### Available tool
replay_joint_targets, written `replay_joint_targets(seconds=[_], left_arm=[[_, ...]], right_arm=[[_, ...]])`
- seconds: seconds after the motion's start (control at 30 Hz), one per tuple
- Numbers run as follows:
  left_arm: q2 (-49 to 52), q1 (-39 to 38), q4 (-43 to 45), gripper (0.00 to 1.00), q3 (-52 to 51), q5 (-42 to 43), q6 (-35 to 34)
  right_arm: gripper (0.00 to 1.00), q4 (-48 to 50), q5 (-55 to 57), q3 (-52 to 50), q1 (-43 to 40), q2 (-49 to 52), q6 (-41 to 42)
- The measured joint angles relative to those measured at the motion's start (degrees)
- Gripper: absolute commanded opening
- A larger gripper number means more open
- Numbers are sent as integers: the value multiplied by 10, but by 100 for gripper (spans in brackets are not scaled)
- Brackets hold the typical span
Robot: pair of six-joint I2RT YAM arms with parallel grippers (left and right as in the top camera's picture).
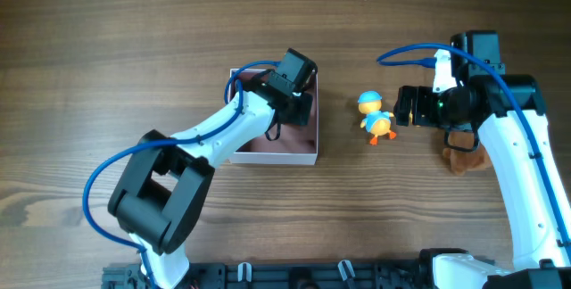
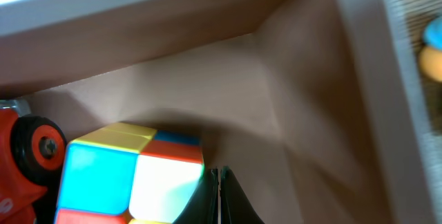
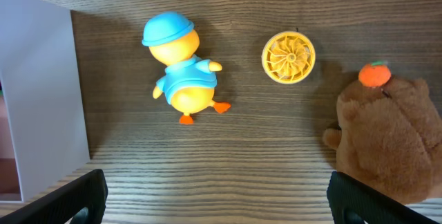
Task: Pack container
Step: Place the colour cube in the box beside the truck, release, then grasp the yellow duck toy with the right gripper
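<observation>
The container (image 1: 272, 157) is a square white box with a dusty-pink inside, left of centre. My left gripper (image 1: 295, 102) is down inside its far right corner. In the left wrist view its fingers (image 2: 219, 198) are shut together and empty, beside a coloured cube (image 2: 131, 175) and a red wheeled toy (image 2: 27, 158) on the pink floor (image 2: 221, 86). My right gripper (image 1: 406, 106) hangs open over the table, its fingers (image 3: 215, 200) spread wide and empty. A yellow duck toy with a blue hat (image 3: 181, 68) lies just ahead of them, between the gripper and the container wall (image 3: 41, 92).
A yellow fan-like disc (image 3: 289, 57) lies right of the duck (image 1: 376, 115). A brown plush with an orange on its head (image 3: 394, 141) sits at the right, also in the overhead view (image 1: 464, 157). The duck shows blurred past the container rim (image 2: 431, 48).
</observation>
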Motion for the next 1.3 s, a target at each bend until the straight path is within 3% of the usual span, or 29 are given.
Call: replay_joint_targets(seconds=[0.17,0.4,0.6,0.73,0.77,0.97,1.13,1.3], left_arm=[[21,3,14,6,0,-41,1],[21,3,46,24,0,-76,8],[21,3,61,25,0,-81,9],[12,2,39,44,5,-82,8],[-4,2,11,67,12,-85,9],[-150,17,-117,99,34,-87,8],[-302,135,-212,100,42,-91,-18],[-318,302,-282,100,44,-73,-31]], right_arm=[[100,0,0,0,0,0,0],[100,0,0,0,0,0,0],[100,0,0,0,0,0,0],[100,0,0,0,0,0,0],[100,0,0,0,0,0,0],[100,-6,-2,1,0,0,-13],[100,-20,-3,81,74,-10,-26],[100,43,-4,100,129,30,7]])
